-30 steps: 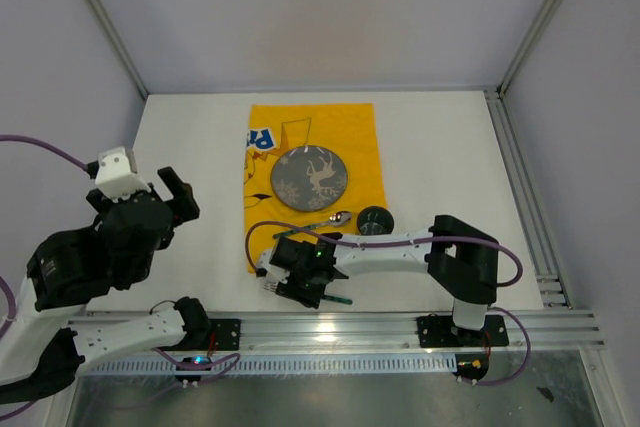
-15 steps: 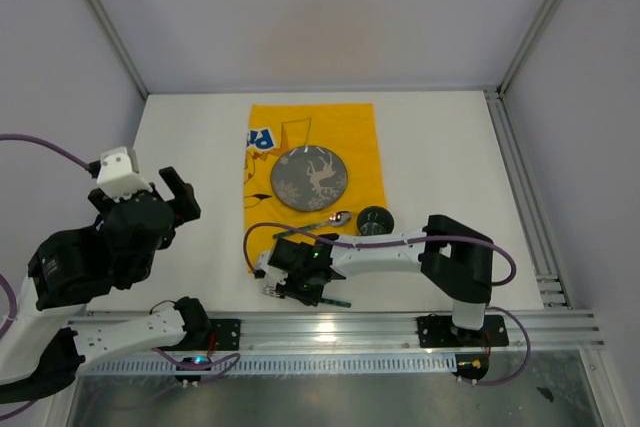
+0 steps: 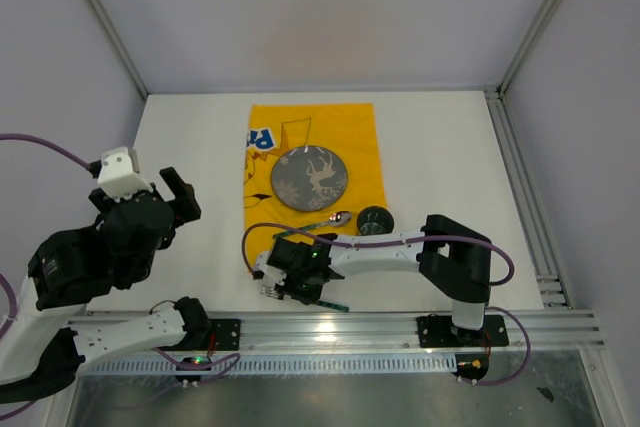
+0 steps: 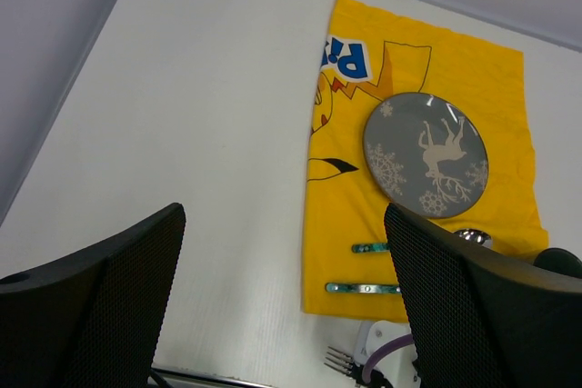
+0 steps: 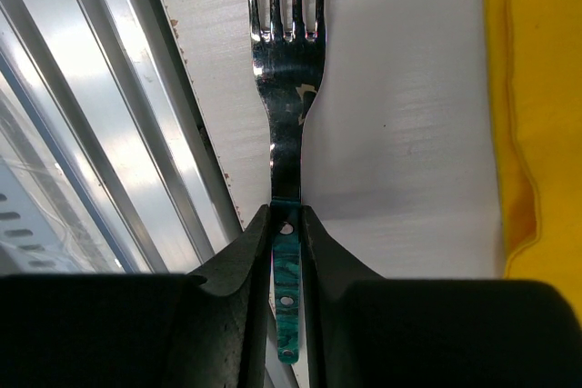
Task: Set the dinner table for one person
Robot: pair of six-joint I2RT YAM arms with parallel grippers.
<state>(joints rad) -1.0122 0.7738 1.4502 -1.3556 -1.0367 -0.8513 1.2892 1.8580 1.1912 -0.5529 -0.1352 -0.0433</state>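
Right gripper [image 5: 286, 224] was closed since a second ago, clamped on the fork [image 5: 285, 88] handle, likely for placing beside the deer-print plate [image 3: 310, 179]; left gripper [image 4: 284, 243] was held apart.

The only readable writing is on the yellow cloth [image 4: 427, 70]: big blue white-edged letters [image 4: 344, 57] at its left edge, seemingly "Pi", the rest cut off there.

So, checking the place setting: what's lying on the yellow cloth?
A grey plate, a teal-handled spoon and a second teal handle; its working end is hidden behind the left gripper.
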